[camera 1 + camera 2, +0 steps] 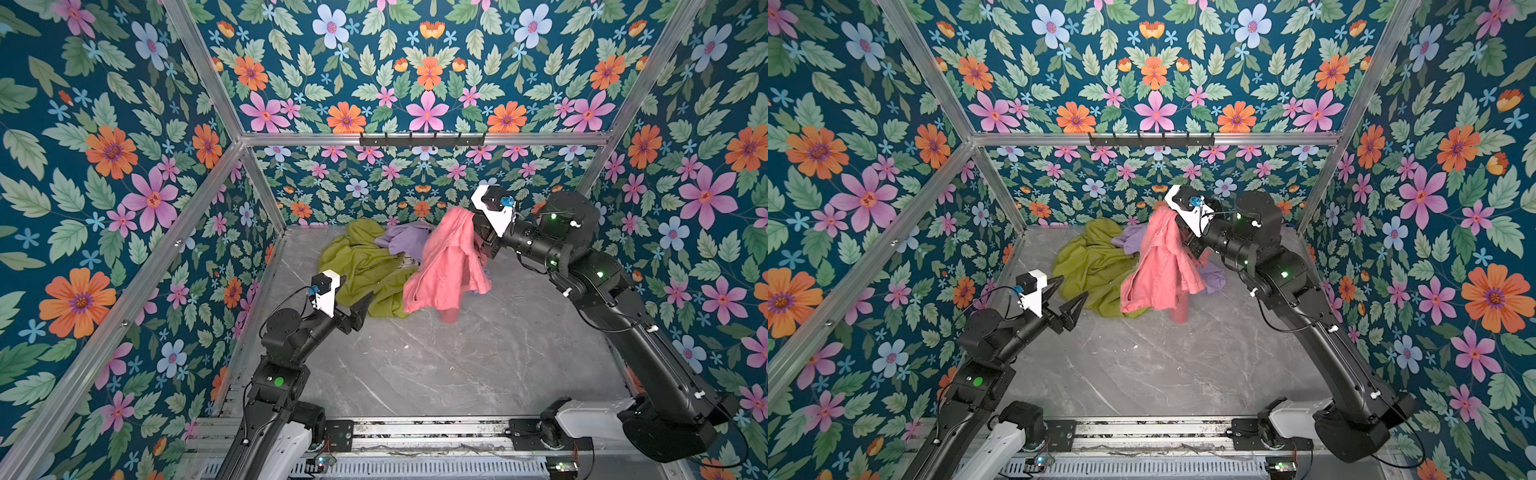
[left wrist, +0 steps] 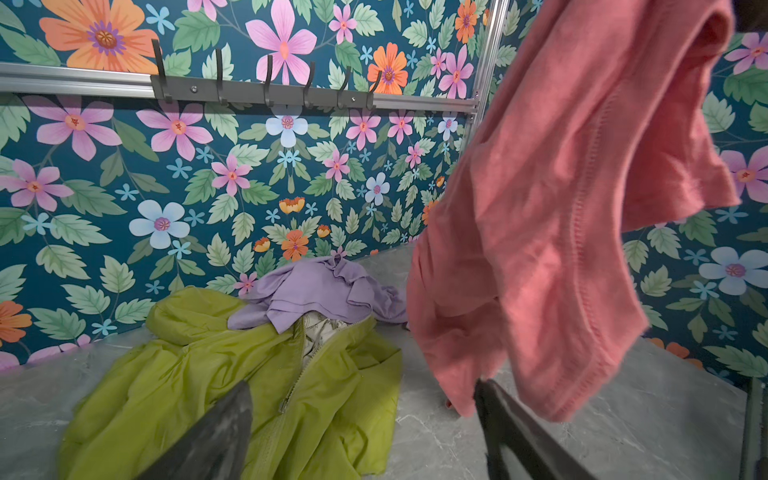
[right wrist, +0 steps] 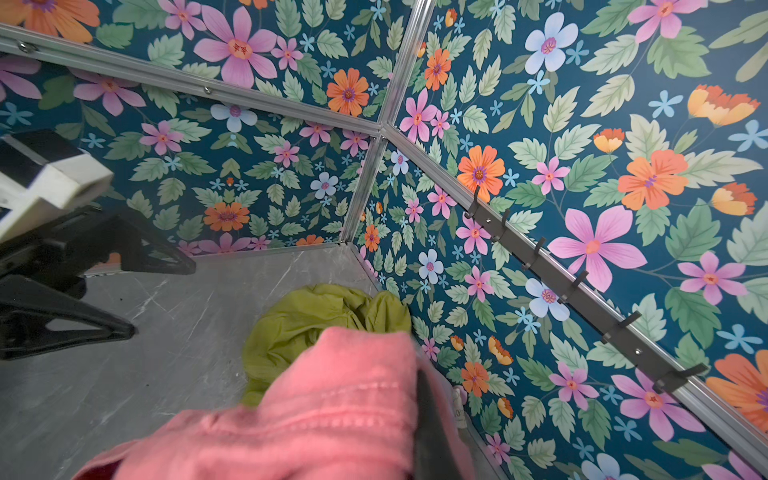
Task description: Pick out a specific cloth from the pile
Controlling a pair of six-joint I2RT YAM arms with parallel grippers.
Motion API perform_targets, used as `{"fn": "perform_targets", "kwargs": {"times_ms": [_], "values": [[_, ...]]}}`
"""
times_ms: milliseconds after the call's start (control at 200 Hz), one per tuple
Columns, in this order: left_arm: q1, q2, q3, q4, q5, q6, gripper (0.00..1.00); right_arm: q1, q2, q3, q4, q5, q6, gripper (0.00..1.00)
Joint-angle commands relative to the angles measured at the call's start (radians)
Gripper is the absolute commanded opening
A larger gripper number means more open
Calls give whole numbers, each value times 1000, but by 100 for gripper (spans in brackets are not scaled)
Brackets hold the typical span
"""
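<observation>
One right arm (image 1: 536,243) high, cloth (image 1: 444,266) aloft.

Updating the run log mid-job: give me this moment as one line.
right end effector: shut on salmon-pink cloth, hanging raised | left end effector: open, empty | pile: green cloth, lilac cloth, on table

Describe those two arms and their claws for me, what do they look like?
The left arm and right arm are chunky black tubes with round joints, green lights, thin black cables and white bases. Each wrist carries a white camera mount. The left claw has two black, pointed, triangular fingers.
</observation>
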Motion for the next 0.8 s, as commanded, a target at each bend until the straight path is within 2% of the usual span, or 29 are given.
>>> {"fn": "perform_targets", "kwargs": {"times_ms": [0,135,510,795], "values": [[2,3,8,19,-4,-24,84,31,-32,-15,-4,-17,-2,0],[2,0,8,26,-1,-44,84,98,-75,-43,-50,16,-38,0],[2,18,-12,71,5,-65,84,264,-188,-168,-158,67,-15,0],[1,29,-26,104,17,-84,84,269,-245,-315,-182,151,26,0]]}}
